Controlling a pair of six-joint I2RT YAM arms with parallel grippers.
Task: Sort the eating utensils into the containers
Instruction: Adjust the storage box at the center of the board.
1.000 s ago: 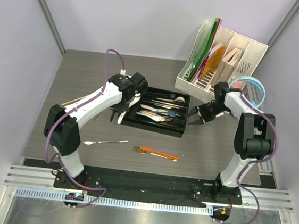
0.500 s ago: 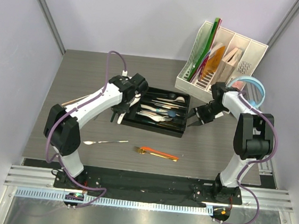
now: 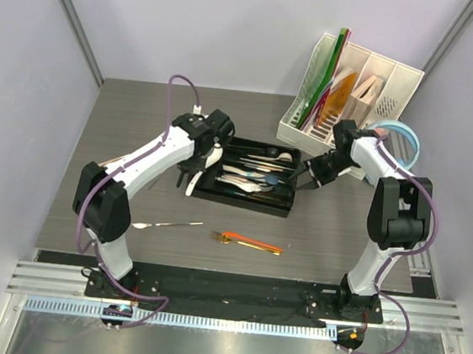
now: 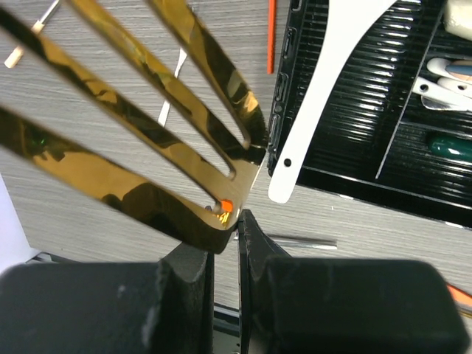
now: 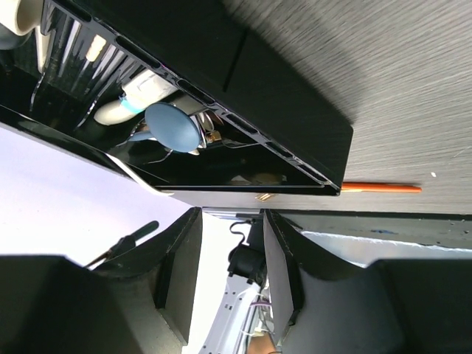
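Note:
The black tray (image 3: pixel 242 200) lies mid-table with white spoons, steel pieces and a blue spoon (image 5: pixel 172 126) in its compartments. My left gripper (image 3: pixel 191 177) hangs at the tray's left end, shut on the neck of a gold fork (image 4: pixel 140 110). The fork's tines point away over the table. A white spoon handle (image 4: pixel 304 140) sticks out over the tray edge (image 4: pixel 284 118) beside it. My right gripper (image 3: pixel 302 180) is open and empty just off the tray's right end (image 5: pixel 280 96). Loose on the table are a steel utensil (image 3: pixel 166 223), an orange utensil and another gold fork.
A white slotted file organiser (image 3: pixel 346 96) stands at the back right, with light-blue headphones (image 3: pixel 401 137) beside it. Thin wooden chopsticks (image 3: pixel 115 162) lie near the left arm. Enclosure walls close in on both sides.
My right gripper has risen a little, still close to the tray's right end. The left gripper with the fork has shifted only slightly.

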